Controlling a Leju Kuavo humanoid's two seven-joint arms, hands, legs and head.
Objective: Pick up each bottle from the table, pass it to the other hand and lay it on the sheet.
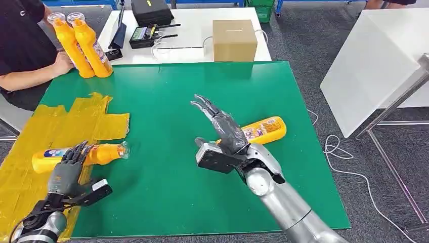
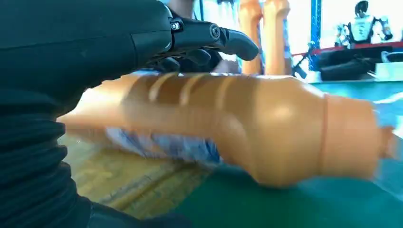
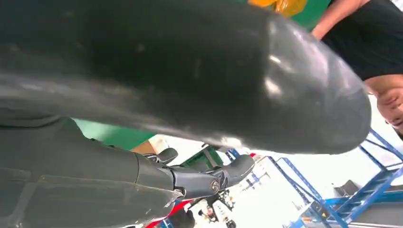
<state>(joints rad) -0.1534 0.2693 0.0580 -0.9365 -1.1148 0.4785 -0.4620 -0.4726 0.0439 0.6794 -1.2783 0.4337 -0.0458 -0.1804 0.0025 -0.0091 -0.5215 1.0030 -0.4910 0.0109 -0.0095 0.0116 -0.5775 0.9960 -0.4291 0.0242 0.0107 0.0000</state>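
On the yellow sheet [image 1: 30, 152], left hand [image 1: 68, 164] grips 1 bottle [image 1: 101, 153] — right hand [image 1: 225, 129] spread, holding nothing.

head view high over green mat [image 1: 202, 101], wrist views close

- Head view: bright, even overhead light, sharp, with soft short shadows on the green mat [image 1: 202, 152].
- Left wrist view: the orange bottle [image 2: 247, 128] is smeared and out of focus.
- Right wrist view: a blown-out white background, with glare on the dark thumb [image 3: 285, 90].
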